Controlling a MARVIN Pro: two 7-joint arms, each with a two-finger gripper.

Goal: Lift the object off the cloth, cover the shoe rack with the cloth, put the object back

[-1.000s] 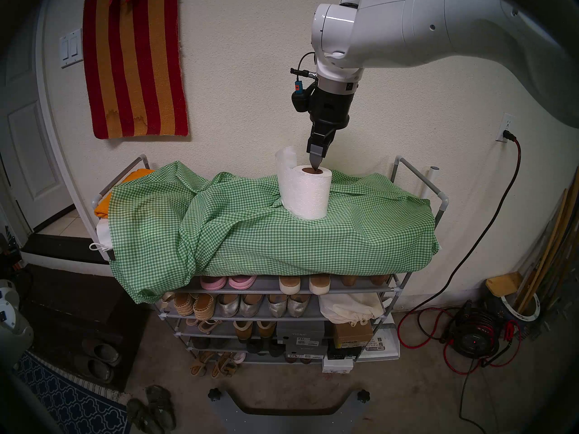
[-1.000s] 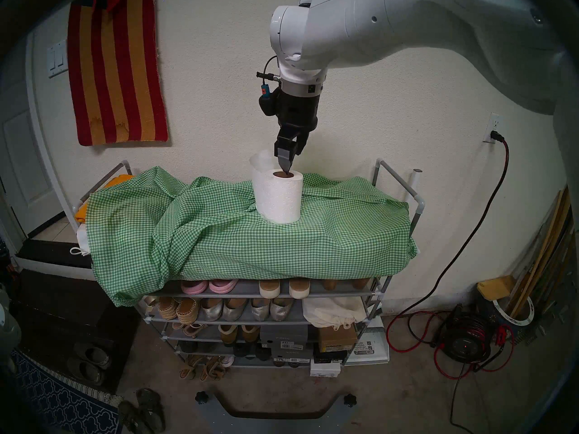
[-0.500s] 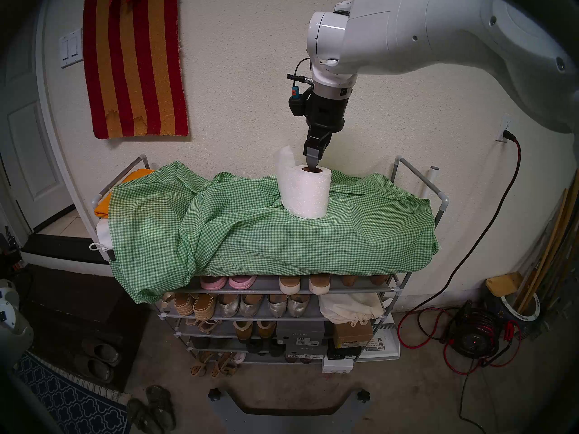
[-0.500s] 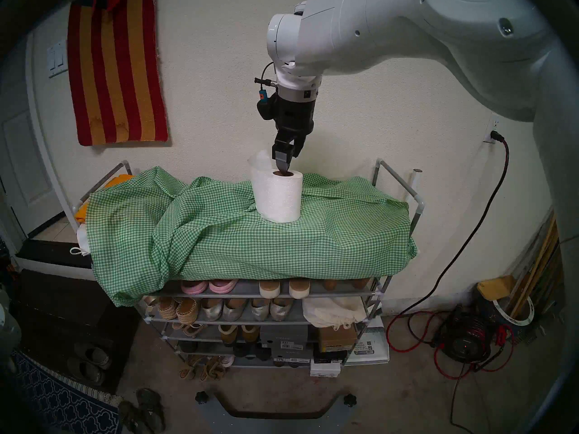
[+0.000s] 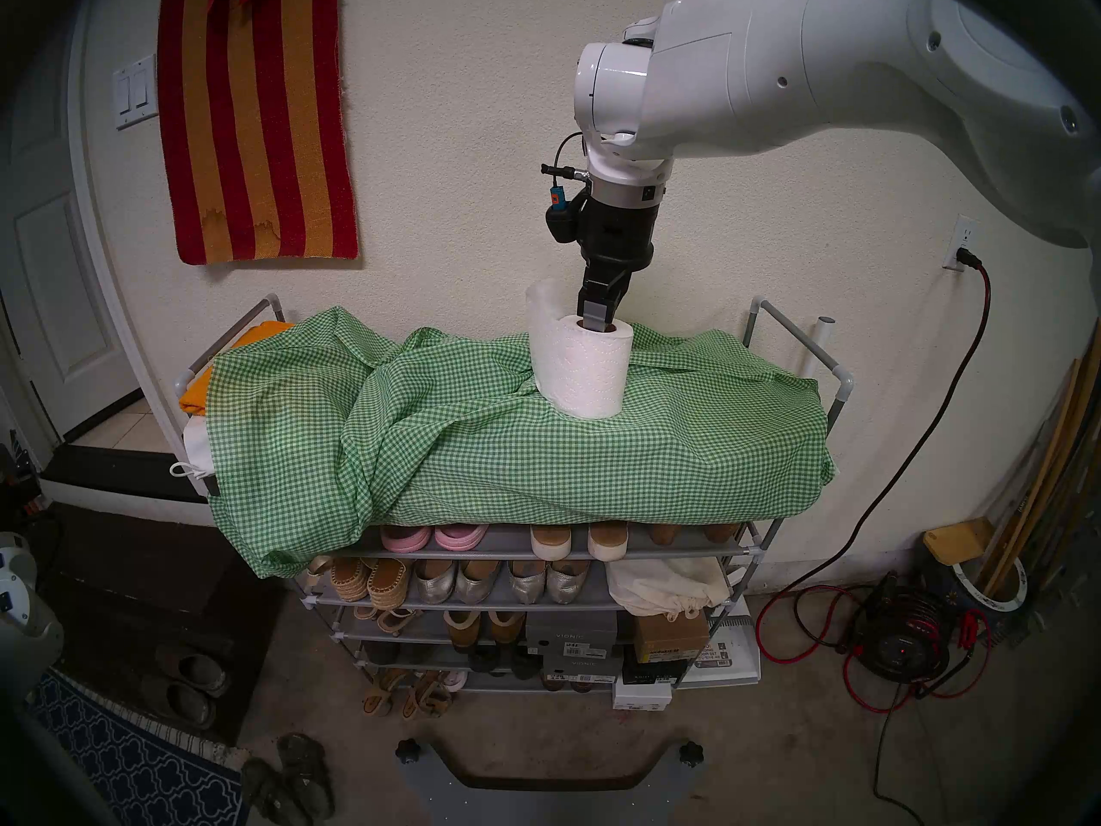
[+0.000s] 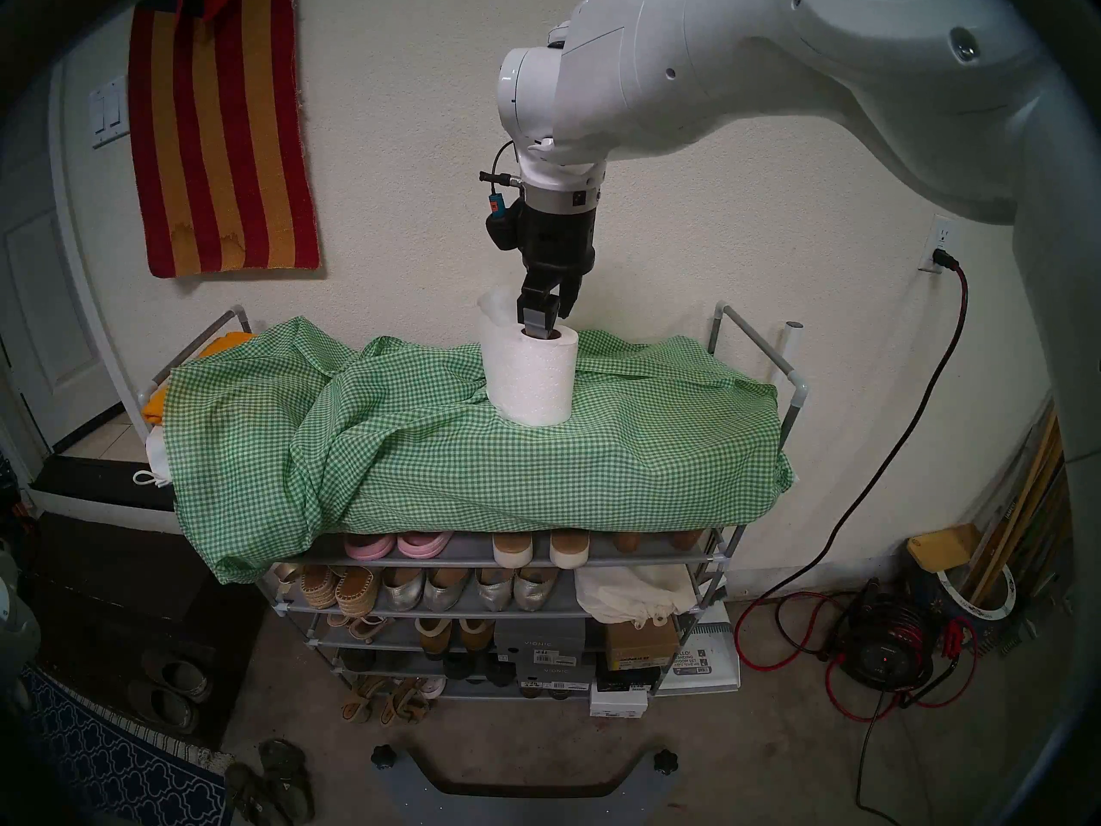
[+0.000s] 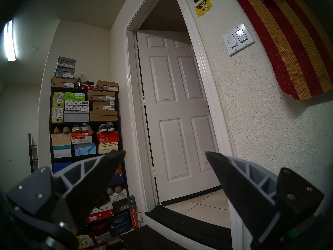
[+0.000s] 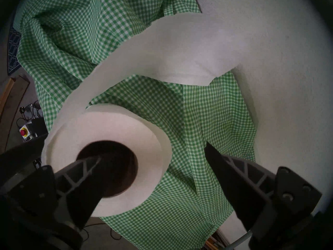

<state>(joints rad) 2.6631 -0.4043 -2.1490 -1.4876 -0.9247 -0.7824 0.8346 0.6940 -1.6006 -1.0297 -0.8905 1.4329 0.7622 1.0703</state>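
- The cloth (image 5: 536, 449) is nearest the head cameras: green-and-white gingham bunched over the top of the shoe rack (image 5: 768, 544), one end drooping at the front left. It looks thin and limp, so it would probably drag and fold rather than slide flat; a pinch on a hem or corner seems best.
- The paper roll (image 5: 581, 369) stands upright on the cloth, toward the back. It should be light and soft, easy to crush or to tip. Its wall, between cardboard core and outer face, is likely the firmest place to grip; the loose sheet (image 8: 180, 51) would tear or unwind.
- The right pincer (image 8: 155, 154) points down over the roll, jaws spread wide and gripping nothing. Only the right wrist view shows one finger inside the core hole and the other outside the roll, over cloth; the head views hide that gap.
- The left pincer (image 7: 164, 154) appears only in its own wrist view, wide apart and empty, facing a door (image 7: 180, 109), well away from the rack.
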